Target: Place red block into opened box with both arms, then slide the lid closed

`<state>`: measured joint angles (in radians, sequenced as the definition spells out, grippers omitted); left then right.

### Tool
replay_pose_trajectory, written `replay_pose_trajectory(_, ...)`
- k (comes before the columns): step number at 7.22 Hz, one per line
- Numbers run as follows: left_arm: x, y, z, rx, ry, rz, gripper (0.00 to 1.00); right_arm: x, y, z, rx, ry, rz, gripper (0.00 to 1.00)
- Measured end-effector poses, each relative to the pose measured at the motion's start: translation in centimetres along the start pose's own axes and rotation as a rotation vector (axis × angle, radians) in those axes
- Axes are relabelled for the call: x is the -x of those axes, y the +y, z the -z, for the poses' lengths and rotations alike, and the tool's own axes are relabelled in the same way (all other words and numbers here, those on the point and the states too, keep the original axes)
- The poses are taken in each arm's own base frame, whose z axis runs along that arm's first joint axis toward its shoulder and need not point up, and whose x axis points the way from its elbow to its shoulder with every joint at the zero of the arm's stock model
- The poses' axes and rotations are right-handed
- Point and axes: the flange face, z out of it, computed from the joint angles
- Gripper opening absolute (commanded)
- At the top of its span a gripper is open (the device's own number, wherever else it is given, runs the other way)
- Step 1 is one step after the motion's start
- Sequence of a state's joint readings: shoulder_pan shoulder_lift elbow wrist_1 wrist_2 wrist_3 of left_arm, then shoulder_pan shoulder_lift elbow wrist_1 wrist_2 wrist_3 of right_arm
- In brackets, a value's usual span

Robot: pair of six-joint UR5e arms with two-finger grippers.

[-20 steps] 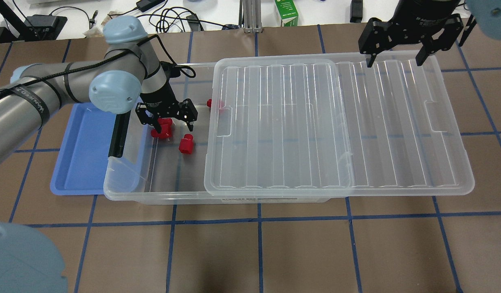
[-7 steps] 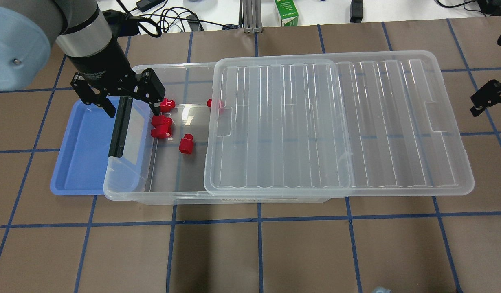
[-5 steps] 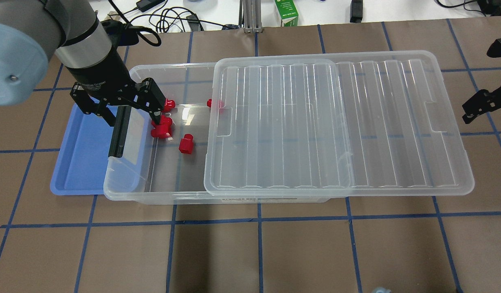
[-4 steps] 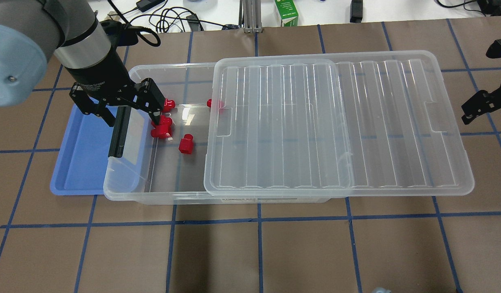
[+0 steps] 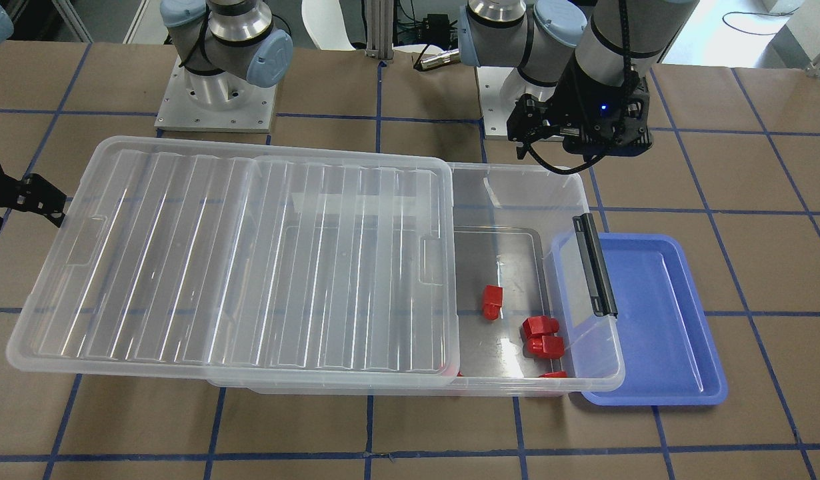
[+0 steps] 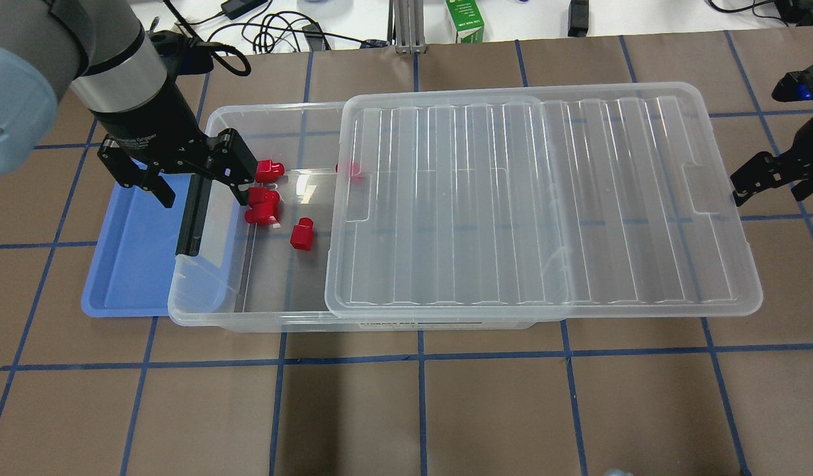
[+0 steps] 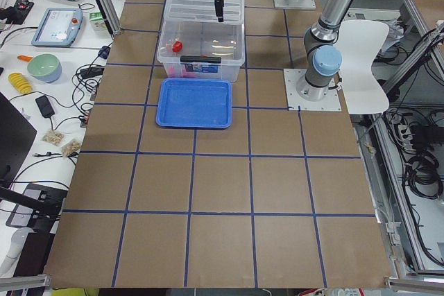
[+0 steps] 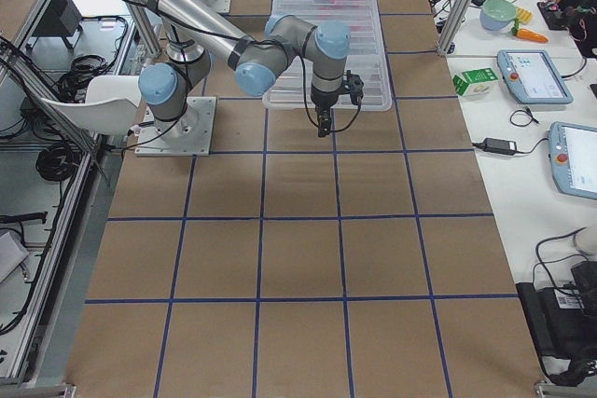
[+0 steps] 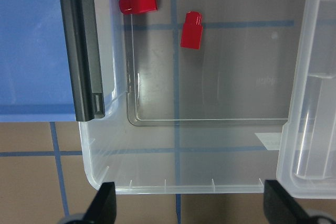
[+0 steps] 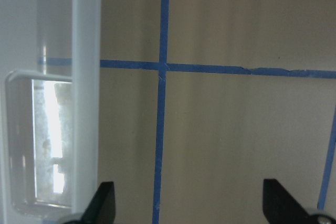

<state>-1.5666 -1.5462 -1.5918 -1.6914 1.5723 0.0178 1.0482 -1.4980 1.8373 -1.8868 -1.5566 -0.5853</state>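
At the uncovered left end of the box, the red block lies on the floor among others, with the left pincer hanging spread and empty above the black bar. The lid covers the rest and overhangs to the right, where the right pincer hovers spread, just beside its rim.

Blue tray and green carton

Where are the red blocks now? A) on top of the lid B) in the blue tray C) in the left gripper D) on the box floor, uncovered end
D: the red blocks lie inside the box, on its floor at the end the lid leaves uncovered.
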Motion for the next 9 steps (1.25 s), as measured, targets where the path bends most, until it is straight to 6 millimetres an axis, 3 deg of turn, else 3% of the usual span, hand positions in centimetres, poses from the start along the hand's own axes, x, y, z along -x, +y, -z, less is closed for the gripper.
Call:
replay_pose_trajectory(3,2.8,-0.7,0.6,-0.014,0.002,0.052,1.0,2.8,-0.7,-0.1,-0.016,-0.031,-0.012,1.0)
replay_pose_trajectory(5,4.3,-0.9,0.4,-0.005,0.001,0.057,1.0,6.3,-1.5,-0.1,-0.014,-0.031,-0.045,1.0)
replay_pose_trajectory(9,4.1,-1.3,0.0,0.003,0.002,0.053,1.0,13.5,-2.6,-0.5,-0.008,-0.03,-0.05,1.0)
